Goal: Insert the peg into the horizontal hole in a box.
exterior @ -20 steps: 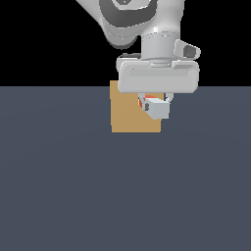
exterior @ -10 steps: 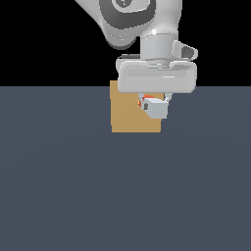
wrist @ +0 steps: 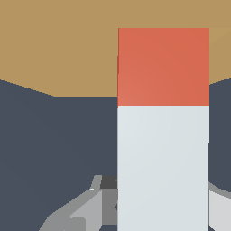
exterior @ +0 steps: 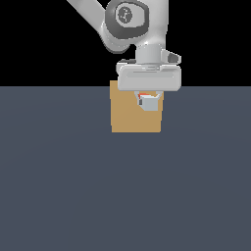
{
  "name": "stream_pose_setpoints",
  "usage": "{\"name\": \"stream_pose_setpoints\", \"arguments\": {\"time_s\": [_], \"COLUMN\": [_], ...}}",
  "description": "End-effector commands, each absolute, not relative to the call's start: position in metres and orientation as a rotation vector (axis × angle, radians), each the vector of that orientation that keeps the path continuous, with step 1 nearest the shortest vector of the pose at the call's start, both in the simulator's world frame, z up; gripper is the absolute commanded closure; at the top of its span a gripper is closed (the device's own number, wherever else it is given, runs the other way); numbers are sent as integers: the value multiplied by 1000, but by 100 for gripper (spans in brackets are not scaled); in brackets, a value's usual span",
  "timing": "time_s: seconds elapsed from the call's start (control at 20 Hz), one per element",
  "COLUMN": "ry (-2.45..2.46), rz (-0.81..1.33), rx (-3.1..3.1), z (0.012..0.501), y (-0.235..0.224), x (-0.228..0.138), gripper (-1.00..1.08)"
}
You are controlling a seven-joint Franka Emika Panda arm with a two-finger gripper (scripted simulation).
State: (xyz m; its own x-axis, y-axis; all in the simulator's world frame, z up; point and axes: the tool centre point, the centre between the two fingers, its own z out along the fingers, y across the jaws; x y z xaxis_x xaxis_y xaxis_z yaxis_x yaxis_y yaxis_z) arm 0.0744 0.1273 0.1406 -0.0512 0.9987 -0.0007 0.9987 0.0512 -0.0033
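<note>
The box [exterior: 128,115] is a tan cube standing on the dark floor; in the wrist view its face [wrist: 58,49] fills the far side. My gripper [exterior: 148,100] hangs in front of the box's upper part, on the exterior view's right, and is shut on the peg [exterior: 149,103]. In the exterior view only the peg's pale end and a red sliver show. In the wrist view the peg's pale half [wrist: 163,167] lies between my fingers [wrist: 83,212] and its red-orange half [wrist: 163,67] reaches against the box face. The hole is hidden behind the peg.
The dark grey floor [exterior: 125,196] spreads around the box. The arm's links [exterior: 130,24] rise above the gripper. No other objects show.
The gripper with the peg has moved away from the exterior camera toward the box and slightly to that view's left. The box has not moved.
</note>
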Motion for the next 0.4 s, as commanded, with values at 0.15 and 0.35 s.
{"name": "stream_pose_setpoints", "arguments": {"time_s": [0.15, 0.35], "ry": [-2277, -2277], "rz": [-1, -1], "rx": [-2166, -2166], "z": [143, 143], "y": [154, 157], "x": [75, 76], "gripper": [108, 108]}}
